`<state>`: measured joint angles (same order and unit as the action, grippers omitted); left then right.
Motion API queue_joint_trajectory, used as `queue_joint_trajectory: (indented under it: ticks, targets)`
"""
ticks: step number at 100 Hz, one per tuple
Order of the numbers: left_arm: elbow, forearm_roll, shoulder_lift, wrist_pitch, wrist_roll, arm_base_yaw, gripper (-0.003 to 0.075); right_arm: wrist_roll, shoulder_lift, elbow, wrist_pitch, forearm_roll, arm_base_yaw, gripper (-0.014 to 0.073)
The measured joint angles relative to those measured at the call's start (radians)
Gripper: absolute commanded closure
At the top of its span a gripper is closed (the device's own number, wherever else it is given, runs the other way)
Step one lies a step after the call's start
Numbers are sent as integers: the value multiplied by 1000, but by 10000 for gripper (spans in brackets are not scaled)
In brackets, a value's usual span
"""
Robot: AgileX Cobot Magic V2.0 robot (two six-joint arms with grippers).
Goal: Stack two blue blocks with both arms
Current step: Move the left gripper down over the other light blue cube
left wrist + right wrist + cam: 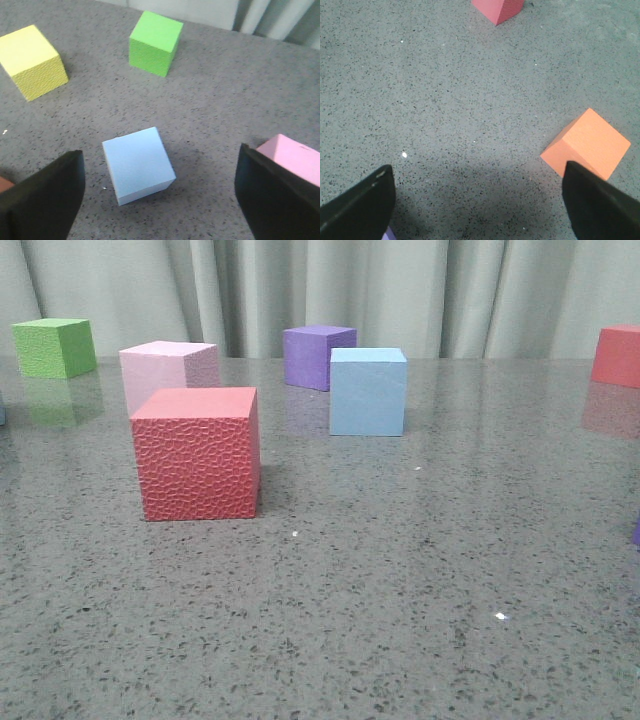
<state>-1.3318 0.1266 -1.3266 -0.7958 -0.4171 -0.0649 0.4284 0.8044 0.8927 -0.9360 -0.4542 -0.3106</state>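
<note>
Blue block (138, 165) sits on the speckled grey worktop (215, 95) between the spread black fingers of the left gripper (159, 192), which hangs wide open above it, gripping nothing. A cube, the block has no long axis; in the left wrist view it lies turned at a slight angle to the line between the fingertips, one corner towards the camera. Its faces are matte pale sky-blue and smooth. A pink cube (295, 159) shows just past one finger (272, 195), and a green cube (154, 44) and a yellow cube (34, 62) stand well apart beyond.

From the front, a second blue block (367, 391) rests flat on the worktop, one face square to the camera, just in front of a purple cube (316, 356). A textured red cube (197, 453) stands nearer, to the left.

Right gripper (479, 200) is also wide open and holds nothing over bare worktop, an orange cube (587, 142) just beside one finger (600, 205) and a red cube (497, 9) well beyond.
</note>
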Motion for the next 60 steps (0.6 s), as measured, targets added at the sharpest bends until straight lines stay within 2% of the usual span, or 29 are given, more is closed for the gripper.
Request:
queue_joint_trajectory:
  ticks: [15,60]
  targets:
    - [-9,44,-62,-23,-43,0,143,-2,0,0,0,0,0,-69]
    - [-9,48,-143,-40,-49,0,143,-2,0,0,0,0,0,-69]
